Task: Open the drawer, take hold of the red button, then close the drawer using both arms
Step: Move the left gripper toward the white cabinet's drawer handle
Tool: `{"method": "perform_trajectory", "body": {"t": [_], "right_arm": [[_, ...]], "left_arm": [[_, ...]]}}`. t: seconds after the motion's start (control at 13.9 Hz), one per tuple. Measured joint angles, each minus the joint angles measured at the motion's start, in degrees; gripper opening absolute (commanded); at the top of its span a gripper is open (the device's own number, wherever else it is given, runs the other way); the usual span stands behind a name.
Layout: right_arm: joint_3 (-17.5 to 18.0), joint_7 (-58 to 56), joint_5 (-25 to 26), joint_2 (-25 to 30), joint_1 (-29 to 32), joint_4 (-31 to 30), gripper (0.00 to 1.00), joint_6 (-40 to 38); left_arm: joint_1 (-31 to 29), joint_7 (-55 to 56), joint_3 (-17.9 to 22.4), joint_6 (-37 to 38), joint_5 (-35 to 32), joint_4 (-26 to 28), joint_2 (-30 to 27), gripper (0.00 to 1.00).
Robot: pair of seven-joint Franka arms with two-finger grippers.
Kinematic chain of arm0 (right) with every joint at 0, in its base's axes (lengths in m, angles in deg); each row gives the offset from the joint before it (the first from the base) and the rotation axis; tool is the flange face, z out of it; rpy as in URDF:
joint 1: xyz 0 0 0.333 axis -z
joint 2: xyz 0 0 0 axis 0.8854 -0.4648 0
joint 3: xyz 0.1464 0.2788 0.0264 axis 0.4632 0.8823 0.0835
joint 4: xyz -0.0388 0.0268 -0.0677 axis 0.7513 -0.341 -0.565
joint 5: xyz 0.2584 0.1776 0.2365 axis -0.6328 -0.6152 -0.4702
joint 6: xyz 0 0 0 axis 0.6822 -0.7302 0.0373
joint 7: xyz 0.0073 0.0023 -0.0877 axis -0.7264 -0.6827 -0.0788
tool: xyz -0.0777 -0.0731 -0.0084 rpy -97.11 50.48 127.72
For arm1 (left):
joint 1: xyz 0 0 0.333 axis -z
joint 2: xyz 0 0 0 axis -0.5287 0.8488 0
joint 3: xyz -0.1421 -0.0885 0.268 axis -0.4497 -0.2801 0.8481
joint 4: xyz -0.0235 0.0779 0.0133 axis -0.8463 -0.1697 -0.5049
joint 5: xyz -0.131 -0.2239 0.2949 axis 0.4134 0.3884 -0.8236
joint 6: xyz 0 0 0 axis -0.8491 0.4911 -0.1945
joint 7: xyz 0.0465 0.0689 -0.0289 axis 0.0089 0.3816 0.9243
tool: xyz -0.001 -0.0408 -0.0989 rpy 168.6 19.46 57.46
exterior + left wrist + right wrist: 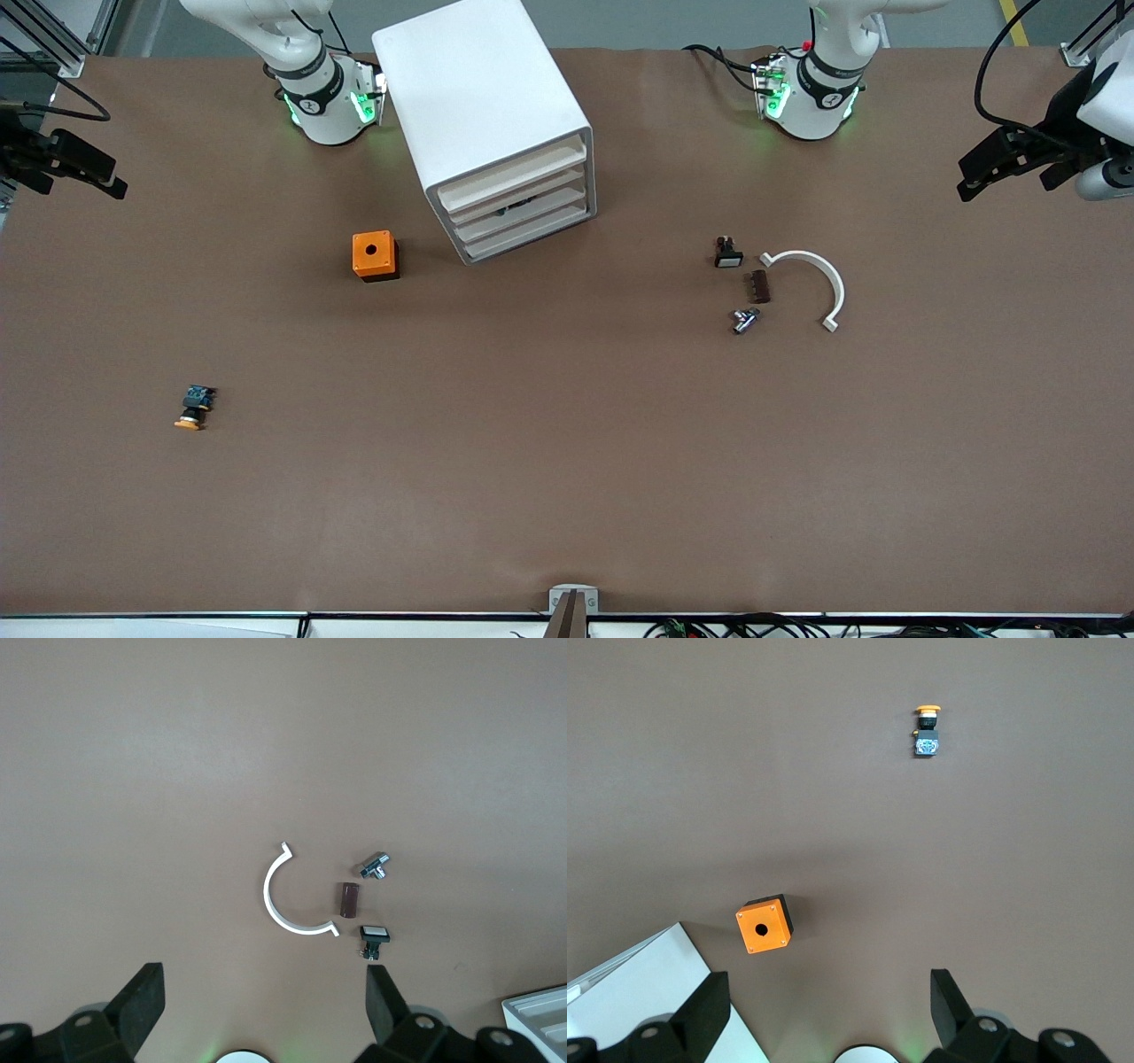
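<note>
The white cabinet (483, 97) stands near the right arm's base. Its three pale drawers (521, 202) are all pushed in. A small dark thing (514, 209) shows in the gap at the middle drawer; I cannot tell what it is. The red-capped button is out of view. My left gripper (1005, 173) hangs high and open over the left arm's end of the table, empty in its wrist view (264, 1001). My right gripper (71, 173) hangs high and open over the right arm's end, empty in its wrist view (830, 1005). The cabinet's corner shows there (647, 992).
An orange box with a hole (375, 255) sits beside the cabinet. An orange-capped button (193, 408) lies nearer the camera. Near the left arm lie a black-and-white switch (728, 252), a brown block (760, 286), a metal fitting (744, 320) and a white arc (811, 279).
</note>
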Motion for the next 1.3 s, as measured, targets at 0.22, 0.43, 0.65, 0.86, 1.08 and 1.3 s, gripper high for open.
{"method": "perform_trajectory", "body": {"t": [0.22, 0.43, 0.65, 0.86, 1.08, 1.3], "right_arm": [[0.1, 0.0, 0.0, 0.0, 0.0, 0.0, 1.00, 0.0], [0.1, 0.0, 0.0, 0.0, 0.0, 0.0, 1.00, 0.0], [0.1, 0.0, 0.0, 0.0, 0.0, 0.0, 1.00, 0.1], [0.1, 0.0, 0.0, 0.0, 0.0, 0.0, 1.00, 0.1], [0.3, 0.0, 0.0, 0.0, -0.1, 0.0, 1.00, 0.1], [0.4, 0.0, 0.0, 0.0, -0.1, 0.0, 1.00, 0.1]], "left_arm": [[0.0, 0.0, 0.0, 0.0, 0.0, -0.1, 0.0, 1.00], [0.1, -0.3, 0.0, 0.1, 0.0, -0.1, 0.4, 1.00], [0.9, -0.8, -0.8, 0.3, 0.0, 0.0, 3.5, 1.00], [2.4, 0.9, -2.4, 0.2, 0.0, 0.0, 9.0, 1.00], [5.2, 8.0, -4.0, -2.0, 0.0, 0.0, 14.9, 1.00], [9.7, 14.5, -4.4, -7.2, 0.0, 0.0, 22.2, 1.00]]}}
